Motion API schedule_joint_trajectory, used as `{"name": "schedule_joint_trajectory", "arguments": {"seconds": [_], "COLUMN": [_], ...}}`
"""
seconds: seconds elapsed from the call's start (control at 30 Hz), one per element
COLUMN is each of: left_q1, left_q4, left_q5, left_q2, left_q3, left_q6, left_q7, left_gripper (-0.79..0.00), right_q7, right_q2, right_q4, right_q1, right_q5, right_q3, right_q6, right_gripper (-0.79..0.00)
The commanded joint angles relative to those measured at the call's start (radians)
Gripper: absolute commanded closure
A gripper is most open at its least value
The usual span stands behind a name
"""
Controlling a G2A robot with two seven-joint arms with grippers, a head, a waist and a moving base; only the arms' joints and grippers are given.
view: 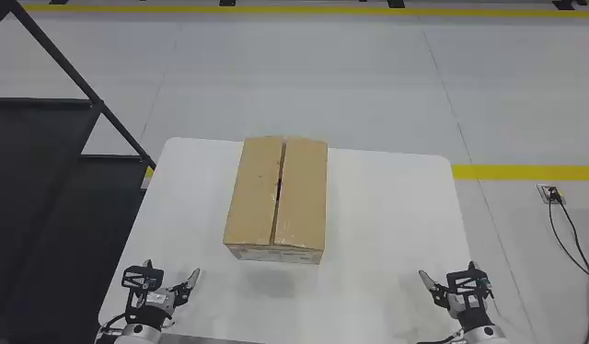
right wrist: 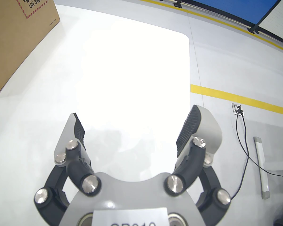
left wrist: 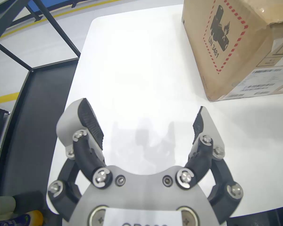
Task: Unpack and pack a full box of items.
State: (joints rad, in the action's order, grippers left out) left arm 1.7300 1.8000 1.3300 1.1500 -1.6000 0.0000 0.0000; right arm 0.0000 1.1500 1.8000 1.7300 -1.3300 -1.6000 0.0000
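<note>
A brown cardboard box (view: 278,200) stands in the middle of the white table (view: 386,224) with its two top flaps folded down and a seam running along the top. One side panel (left wrist: 217,38) carries a red-dashed hazard label, and another side (right wrist: 16,31) has the same label. My left gripper (view: 164,281) sits open at the table's near left corner, well short of the box, nothing between its fingers (left wrist: 89,121). My right gripper (view: 456,281) is open at the near right corner, also apart from the box and empty, pads (right wrist: 187,128) facing bare table.
A dark metal rack (view: 46,206) with a black shelf (left wrist: 30,128) stands close along the table's left edge. To the right lies grey floor with a yellow line (view: 520,171), a floor socket (right wrist: 237,109) and a black cable (right wrist: 244,147). Bare table surrounds the box.
</note>
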Motion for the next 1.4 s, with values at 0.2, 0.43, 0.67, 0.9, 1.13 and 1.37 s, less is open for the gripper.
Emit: {"name": "schedule_joint_trajectory", "arguments": {"seconds": [0.2,0.43,0.67,0.9,1.13,1.37], "left_q1": [0.000,-0.032,-0.112,-0.168,-0.168,-0.213], "left_q4": [0.000,-0.013,-0.066,-0.102,-0.102,-0.123], "left_q5": [0.000,-0.048,-0.166,-0.202,-0.202,-0.160], "left_q2": [0.000,0.002,0.009,0.012,0.012,0.017], "left_q3": [0.000,-0.005,-0.014,0.003,0.003,0.041], "left_q6": [0.000,-0.036,-0.104,-0.136,-0.136,-0.108], "left_q7": [0.000,0.019,0.165,0.170,0.170,0.155], "left_gripper": [-0.784,-0.785,-0.785,-0.785,-0.785,-0.785], "right_q7": [0.000,-0.025,-0.063,-0.045,-0.045,-0.109], "right_q2": [0.000,0.003,0.016,0.019,0.019,0.022], "right_q4": [0.000,0.028,0.119,0.141,0.141,0.132], "right_q1": [0.000,-0.014,-0.051,-0.064,-0.064,-0.086], "right_q5": [0.000,-0.003,-0.010,-0.016,-0.016,-0.060], "right_q3": [0.000,0.011,0.055,0.070,0.070,0.108], "right_q6": [0.000,-0.004,0.068,0.082,0.082,0.043], "right_gripper": [-0.785,-0.785,-0.785,-0.785,-0.785,-0.785]}}
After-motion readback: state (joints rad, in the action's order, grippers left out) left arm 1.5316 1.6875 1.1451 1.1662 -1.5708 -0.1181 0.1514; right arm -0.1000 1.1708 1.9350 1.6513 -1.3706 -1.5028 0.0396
